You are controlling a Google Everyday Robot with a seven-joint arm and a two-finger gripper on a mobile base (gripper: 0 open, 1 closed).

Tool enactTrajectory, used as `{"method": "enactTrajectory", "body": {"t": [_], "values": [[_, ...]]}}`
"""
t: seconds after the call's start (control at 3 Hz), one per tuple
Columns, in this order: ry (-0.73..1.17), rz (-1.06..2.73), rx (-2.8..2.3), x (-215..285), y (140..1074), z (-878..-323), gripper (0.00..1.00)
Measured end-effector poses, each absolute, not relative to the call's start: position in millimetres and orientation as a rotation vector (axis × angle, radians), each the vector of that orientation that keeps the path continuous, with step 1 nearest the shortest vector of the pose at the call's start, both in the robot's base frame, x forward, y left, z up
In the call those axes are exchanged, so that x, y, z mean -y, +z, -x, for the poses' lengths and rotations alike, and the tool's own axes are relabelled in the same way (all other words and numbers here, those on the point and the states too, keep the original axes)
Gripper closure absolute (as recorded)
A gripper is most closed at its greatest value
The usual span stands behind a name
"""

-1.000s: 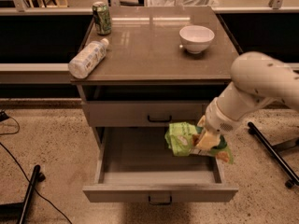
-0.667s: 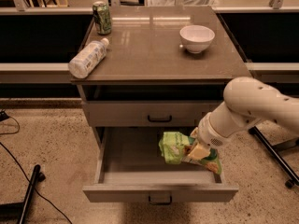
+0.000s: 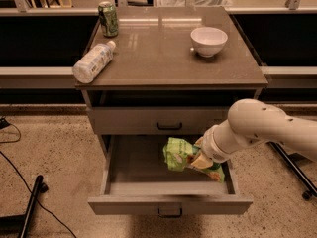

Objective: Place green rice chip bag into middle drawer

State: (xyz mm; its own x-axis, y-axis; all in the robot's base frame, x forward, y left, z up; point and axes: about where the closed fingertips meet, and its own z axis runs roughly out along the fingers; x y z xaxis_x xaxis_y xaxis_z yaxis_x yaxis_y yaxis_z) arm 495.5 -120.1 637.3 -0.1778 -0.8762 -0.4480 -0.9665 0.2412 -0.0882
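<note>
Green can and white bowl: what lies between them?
Camera view: only bare cabinet top. The tool holds the green rice chip bag over the middle drawer.

gripper [image 3: 199, 158]: right side of the open middle drawer [image 3: 130, 168], fingers clamped on green rice chip bag [image 3: 177, 153] | bag: low inside drawer, floor contact unclear | upper drawer [image 3: 133, 121]: closed | cabinet top [image 3: 158, 53]: white bowl [image 3: 208, 40] far right, green can [image 3: 108, 19] far left, bottle [image 3: 93, 62] lying at left edge
</note>
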Motion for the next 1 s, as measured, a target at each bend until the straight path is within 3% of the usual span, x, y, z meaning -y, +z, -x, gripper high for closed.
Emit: {"method": "enactTrajectory", "body": {"t": [0.33,1.0], "values": [[0.318,1.666,-2.142,121.6,635.9,-486.6,1.00],[0.375,1.332,-1.968,124.9,618.6,-555.3,1.00]]}}
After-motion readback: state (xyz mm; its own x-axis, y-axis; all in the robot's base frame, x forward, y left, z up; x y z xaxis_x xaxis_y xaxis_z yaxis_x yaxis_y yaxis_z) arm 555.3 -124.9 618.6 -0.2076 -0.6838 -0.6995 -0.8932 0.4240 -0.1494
